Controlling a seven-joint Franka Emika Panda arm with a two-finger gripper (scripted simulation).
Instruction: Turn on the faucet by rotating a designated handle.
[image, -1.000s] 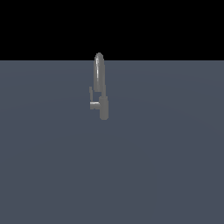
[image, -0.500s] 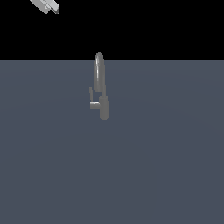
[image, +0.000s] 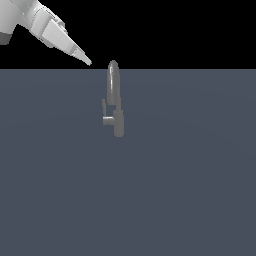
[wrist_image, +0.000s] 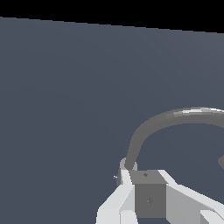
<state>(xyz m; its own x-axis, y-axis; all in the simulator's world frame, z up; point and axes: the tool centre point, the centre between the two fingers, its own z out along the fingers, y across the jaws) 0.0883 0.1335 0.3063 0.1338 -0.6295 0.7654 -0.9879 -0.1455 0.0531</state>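
The grey metallic faucet (image: 114, 97) stands upright on the dark grey surface, its arched spout seen edge-on. The handle (image: 105, 114) is a thin L-shaped lever: a short stub on the side toward the exterior view's left, with a slim rod pointing up. My gripper (image: 87, 60) comes in from the upper left, with its tips level with the spout top and apart from it. The fingers look closed together and hold nothing. In the wrist view the spout arch (wrist_image: 166, 120) curves just beyond my gripper (wrist_image: 144, 183). The handle is hidden there.
The flat dark grey surface (image: 190, 190) spreads all around the faucet, with a black background behind it. My white arm (image: 30, 20) fills the upper left corner of the exterior view.
My arm has come into the exterior view from the upper left corner and moved down and right toward the spout top. The faucet and handle have not moved.
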